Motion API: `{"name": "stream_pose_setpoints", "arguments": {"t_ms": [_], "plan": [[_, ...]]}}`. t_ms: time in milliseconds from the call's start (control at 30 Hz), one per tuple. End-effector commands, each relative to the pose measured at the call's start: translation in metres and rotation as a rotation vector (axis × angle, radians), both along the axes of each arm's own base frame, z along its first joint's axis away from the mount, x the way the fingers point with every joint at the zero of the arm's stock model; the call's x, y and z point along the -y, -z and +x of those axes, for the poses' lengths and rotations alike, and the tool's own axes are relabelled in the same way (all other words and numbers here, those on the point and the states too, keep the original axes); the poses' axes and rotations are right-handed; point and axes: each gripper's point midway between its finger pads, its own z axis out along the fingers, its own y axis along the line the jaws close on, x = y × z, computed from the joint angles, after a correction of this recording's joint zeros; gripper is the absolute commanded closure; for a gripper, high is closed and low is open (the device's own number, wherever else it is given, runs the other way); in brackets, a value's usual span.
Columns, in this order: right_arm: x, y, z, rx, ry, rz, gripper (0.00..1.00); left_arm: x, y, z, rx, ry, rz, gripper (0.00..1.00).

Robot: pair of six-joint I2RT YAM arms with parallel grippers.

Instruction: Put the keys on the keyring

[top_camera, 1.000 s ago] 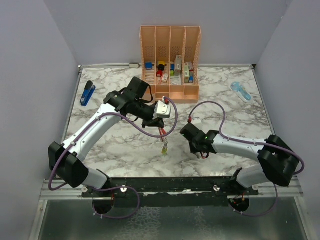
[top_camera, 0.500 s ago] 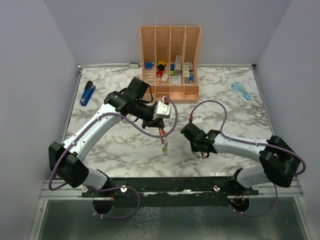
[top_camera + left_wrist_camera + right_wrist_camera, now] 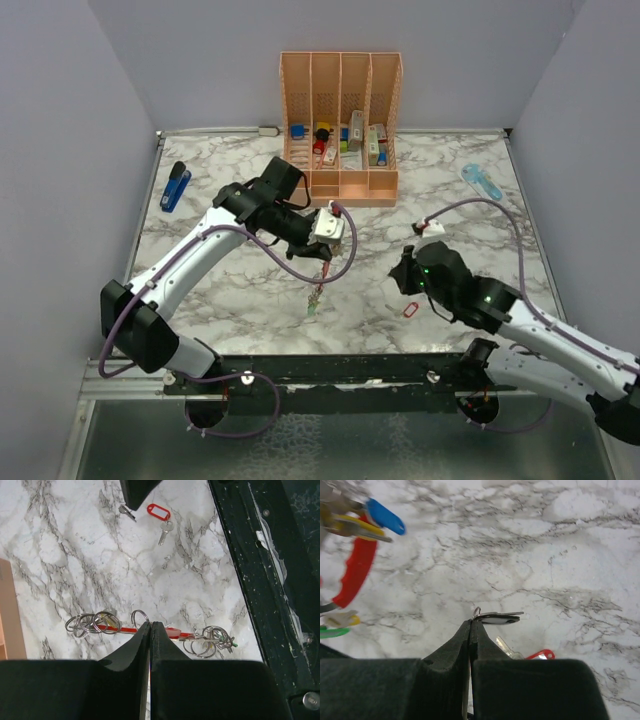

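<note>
Above the middle of the table [image 3: 240, 310], the left gripper [image 3: 150, 624] clamps the red keyring [image 3: 125, 629], while the right gripper [image 3: 471, 621] pinches a dark-tagged key [image 3: 497, 617] by its loop; a red-tagged key [image 3: 159, 512] lies toward the near edge. The loop should meet the keyring's opening squarely, the left arm steady. Half a second earlier the right gripper sat low at the table; now it is raised.
</note>
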Motion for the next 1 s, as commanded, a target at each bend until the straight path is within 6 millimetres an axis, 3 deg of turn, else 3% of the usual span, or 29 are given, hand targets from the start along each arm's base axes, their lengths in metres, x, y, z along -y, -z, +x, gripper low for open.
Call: {"name": "stream_pose_setpoints", "arguments": {"t_ms": [0, 167, 267, 500, 767, 967], "plan": [[-0.007, -0.048, -0.016, 0.134, -0.142, 0.149, 0.99, 0.012, -0.013, -0.012, 0.037, 0.133, -0.077, 1.00], [-0.006, -0.101, -0.038, 0.241, -0.251, 0.280, 0.99, 0.023, -0.015, -0.021, 0.081, 0.221, -0.084, 1.00], [-0.011, -0.117, -0.048, 0.252, -0.317, 0.312, 0.99, 0.031, -0.018, -0.022, 0.111, 0.254, -0.088, 1.00], [-0.042, -0.135, -0.062, 0.241, -0.494, 0.364, 0.99, 0.041, -0.026, -0.020, 0.181, 0.306, -0.088, 1.00], [-0.051, -0.152, -0.056, 0.272, -0.495, 0.417, 0.99, 0.034, -0.028, -0.035, 0.192, 0.369, -0.086, 1.00], [-0.066, -0.148, -0.052, 0.250, -0.509, 0.454, 0.99, 0.026, -0.030, -0.046, 0.215, 0.429, -0.077, 1.00]]}}
